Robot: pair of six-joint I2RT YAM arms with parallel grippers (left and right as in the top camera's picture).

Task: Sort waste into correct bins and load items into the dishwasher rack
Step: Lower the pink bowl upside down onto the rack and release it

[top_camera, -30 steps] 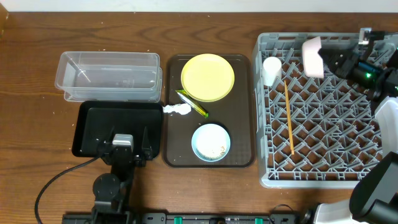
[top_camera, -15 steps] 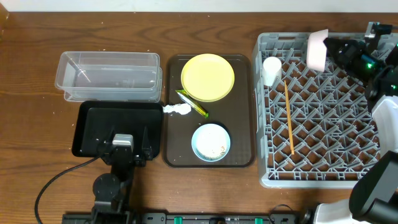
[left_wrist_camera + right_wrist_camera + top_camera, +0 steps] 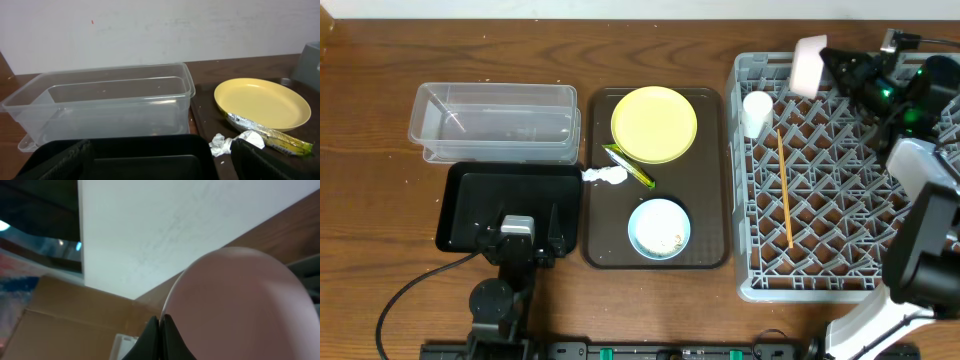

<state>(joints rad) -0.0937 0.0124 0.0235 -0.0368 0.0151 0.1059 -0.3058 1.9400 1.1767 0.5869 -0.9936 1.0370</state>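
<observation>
My right gripper [image 3: 827, 62] is shut on the rim of the pale pink cup [image 3: 806, 66], held tilted above the far edge of the grey dishwasher rack [image 3: 840, 262]. In the right wrist view the cup [image 3: 245, 310] fills the lower right, its rim pinched by my gripper [image 3: 160, 336]. A small white cup [image 3: 756, 112] and chopsticks [image 3: 784, 187] lie in the rack. My left gripper [image 3: 525, 243] stands open over the black tray [image 3: 470, 200]. A yellow plate [image 3: 654, 123], green-and-yellow wrapper [image 3: 630, 167], white tissue [image 3: 605, 176] and a light blue bowl [image 3: 659, 228] with rice scraps [image 3: 667, 241] sit left of the rack.
The plate, wrapper, tissue and bowl rest on a dark brown serving tray [image 3: 710, 252]. A clear tub [image 3: 495, 122] stands behind the black tray. In the left wrist view the tub [image 3: 105, 102], plate [image 3: 262, 102], wrapper [image 3: 270, 137] and tissue [image 3: 225, 145] lie ahead.
My right gripper has carried the pink cup up and to the left, toward the rack's far edge. The left arm has not moved.
</observation>
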